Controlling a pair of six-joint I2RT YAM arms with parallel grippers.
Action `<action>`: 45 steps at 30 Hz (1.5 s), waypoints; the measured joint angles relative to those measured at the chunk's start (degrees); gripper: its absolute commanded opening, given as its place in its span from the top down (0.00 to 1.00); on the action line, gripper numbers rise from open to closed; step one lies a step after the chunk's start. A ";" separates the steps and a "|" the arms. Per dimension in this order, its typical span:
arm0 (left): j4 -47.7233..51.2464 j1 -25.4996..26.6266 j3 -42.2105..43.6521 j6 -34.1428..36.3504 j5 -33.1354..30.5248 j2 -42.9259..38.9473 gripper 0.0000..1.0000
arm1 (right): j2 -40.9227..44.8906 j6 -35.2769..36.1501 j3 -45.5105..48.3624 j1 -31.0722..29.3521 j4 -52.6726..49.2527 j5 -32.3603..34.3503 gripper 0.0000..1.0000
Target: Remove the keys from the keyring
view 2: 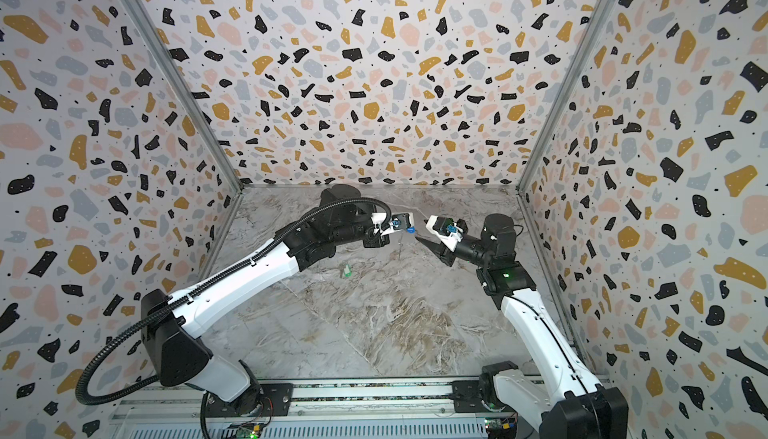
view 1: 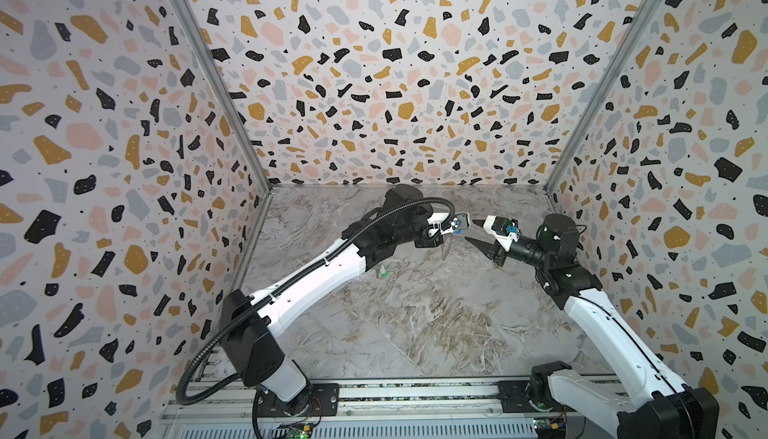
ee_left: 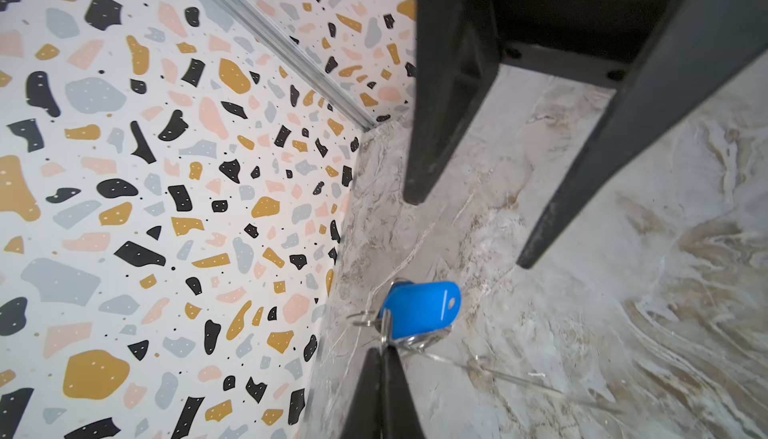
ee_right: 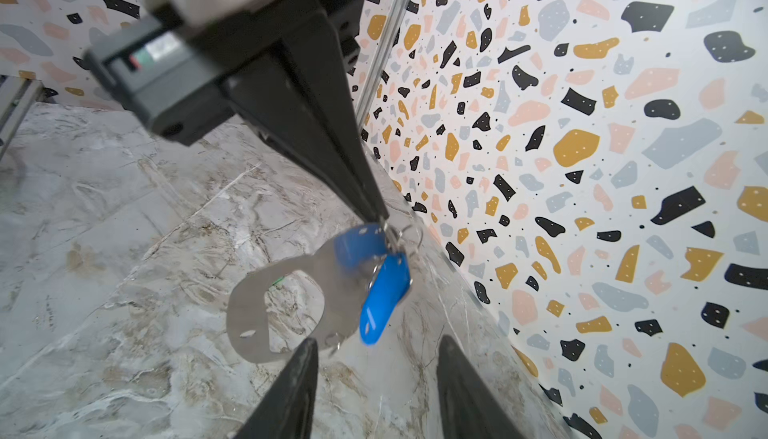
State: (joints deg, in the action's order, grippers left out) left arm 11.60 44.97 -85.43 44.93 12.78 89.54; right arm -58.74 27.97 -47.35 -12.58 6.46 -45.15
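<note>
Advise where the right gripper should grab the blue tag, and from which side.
Blue tag: pinch its free slotted end, coming from opposite the left gripper, which clamps the wire rings at its top. It hangs beside the keyring, ahead of the open right fingers.

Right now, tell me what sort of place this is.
Probably a robot data-collection booth, not a home: terrazzo-print walls box in a marble-print tabletop, with left arm and right arm mounted on a metal rail.

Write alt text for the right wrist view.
The left tool, shut, holds up a key bunch by its top: a flat grey keyring with an oval cut-out and a blue tag dangle above the marble table. The right tool stands open close by, gripping nothing.
</note>
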 measured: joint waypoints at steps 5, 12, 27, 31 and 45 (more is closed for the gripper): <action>-4.57 -1.81 2.51 -5.18 5.22 -1.25 1.00 | -0.39 -2.32 0.50 0.11 2.99 0.20 0.51; -8.52 -2.45 4.76 -9.16 9.77 -1.84 1.00 | -3.54 -6.99 0.48 0.09 9.49 -0.79 0.51; -11.72 -2.47 5.33 -11.56 13.35 -1.84 1.00 | -7.56 -10.45 -1.46 -0.74 13.75 -3.52 0.60; -11.72 -2.47 5.33 -11.58 13.73 -1.84 1.00 | -8.35 -11.41 -1.57 -0.85 15.13 -4.61 0.72; -12.20 -2.49 6.12 -12.22 13.66 -1.84 1.00 | -8.31 -10.71 -1.57 -0.94 13.90 -4.13 0.95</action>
State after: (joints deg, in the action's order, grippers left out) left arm -0.60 42.48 -79.31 32.71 26.44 87.70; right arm -67.05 17.26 -48.93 -13.52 20.36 -49.28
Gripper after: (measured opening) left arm 0.047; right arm 0.081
